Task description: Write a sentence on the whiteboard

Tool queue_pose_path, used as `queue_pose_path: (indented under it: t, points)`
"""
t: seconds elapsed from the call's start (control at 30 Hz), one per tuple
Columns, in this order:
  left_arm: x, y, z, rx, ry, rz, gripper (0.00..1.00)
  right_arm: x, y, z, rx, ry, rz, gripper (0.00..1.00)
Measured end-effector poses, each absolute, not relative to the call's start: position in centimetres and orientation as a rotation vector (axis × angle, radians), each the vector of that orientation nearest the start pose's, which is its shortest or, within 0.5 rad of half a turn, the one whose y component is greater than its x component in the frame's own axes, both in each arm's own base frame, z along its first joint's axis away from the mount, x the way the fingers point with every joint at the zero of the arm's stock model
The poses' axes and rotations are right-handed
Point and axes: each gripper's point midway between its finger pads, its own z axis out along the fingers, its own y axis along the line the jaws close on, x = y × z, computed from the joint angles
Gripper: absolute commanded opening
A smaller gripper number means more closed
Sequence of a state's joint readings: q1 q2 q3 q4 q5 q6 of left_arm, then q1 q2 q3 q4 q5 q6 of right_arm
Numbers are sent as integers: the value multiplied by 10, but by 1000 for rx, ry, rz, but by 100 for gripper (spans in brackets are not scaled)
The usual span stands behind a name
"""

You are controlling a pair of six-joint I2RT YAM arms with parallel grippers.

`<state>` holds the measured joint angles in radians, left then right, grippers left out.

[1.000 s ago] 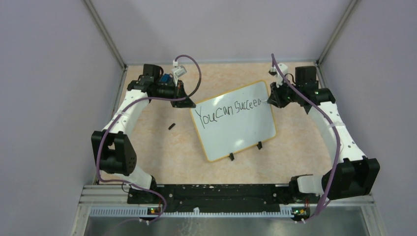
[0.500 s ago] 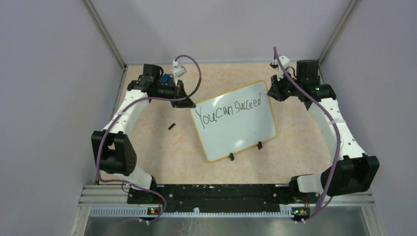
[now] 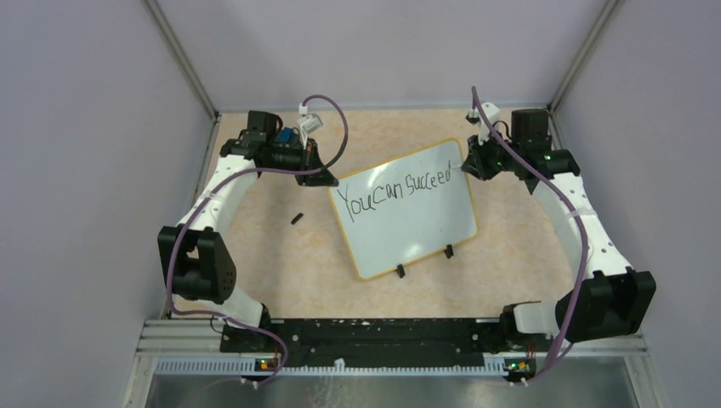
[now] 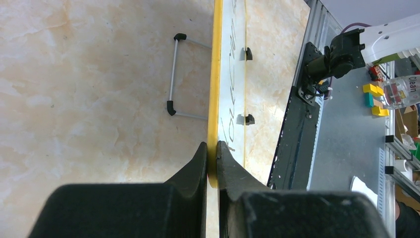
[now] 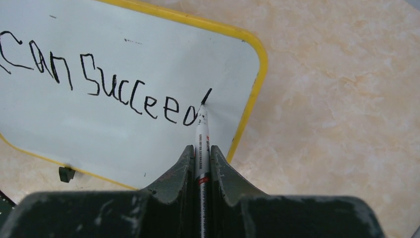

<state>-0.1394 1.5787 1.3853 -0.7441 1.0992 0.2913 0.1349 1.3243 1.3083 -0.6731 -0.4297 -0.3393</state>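
The whiteboard [image 3: 408,225] with a yellow rim lies tilted mid-table on black clip feet. The sentence [image 3: 393,192] reads "You can succeed" in black, in one line; it also shows in the right wrist view [image 5: 114,89]. My left gripper [image 3: 326,179] is shut on the board's upper left corner, pinching the yellow rim [image 4: 214,99]. My right gripper [image 3: 470,167] is shut on a white marker [image 5: 201,144] at the board's upper right. The marker tip touches the board at the stem of the last "d", near the right rim [image 5: 250,109].
A small black marker cap [image 3: 296,218] lies on the beige table left of the board. A wire stand [image 4: 173,74] shows behind the board in the left wrist view. Grey walls close in the left, right and back. The arms' base rail [image 3: 366,331] runs along the near edge.
The right gripper moved up and a little right with the marker, then back down slightly, drawing the tall stroke that turned the last letter into a "d". Left arm and board stayed still.
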Motion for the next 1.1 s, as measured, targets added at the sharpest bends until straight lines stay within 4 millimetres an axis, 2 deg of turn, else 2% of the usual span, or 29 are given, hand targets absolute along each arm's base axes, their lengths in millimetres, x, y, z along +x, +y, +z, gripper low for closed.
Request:
queue_pose_path:
  t: [0.17,0.47,0.97,1.1]
  points:
    - [315,-197,233,881,2006,-1256,0,339,108,228,-742,2123,391,0]
    - [316,-196,232,880,2008,-1253,0,332,107,219,-746,2140,393,0]
    - [315,-197,232,880,2006,-1257,0,325,100,215,-779,2170,355,0]
    - [314,-197,234,883,2003,-1258,0,320,105,229,-805,2151,393,0]
